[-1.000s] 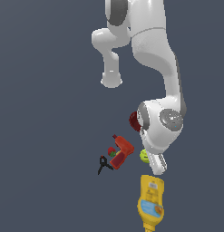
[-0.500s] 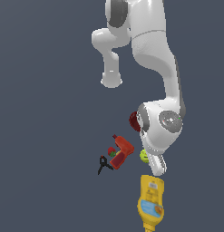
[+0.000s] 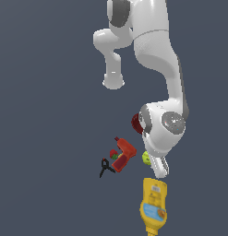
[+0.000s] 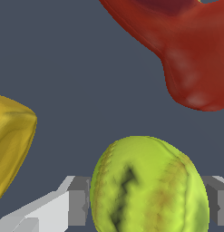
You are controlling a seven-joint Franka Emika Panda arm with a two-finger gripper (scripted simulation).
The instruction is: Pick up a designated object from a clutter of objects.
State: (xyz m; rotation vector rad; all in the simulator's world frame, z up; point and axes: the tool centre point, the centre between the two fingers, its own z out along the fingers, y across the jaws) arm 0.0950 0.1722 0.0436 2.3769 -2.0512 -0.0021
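The yellow-green ball lies between the red power drill and the arm's hand in the exterior view. In the wrist view the ball fills the space between the two grey fingers, and both pads touch its sides. My gripper is low over the ball and shut on it. In the exterior view part of the ball is hidden behind the fingertips.
The yellow bottle lies just past the ball and shows in the wrist view. The drill's body is close by. A dark red bowl, a black spring clamp and a strawberry lie around it.
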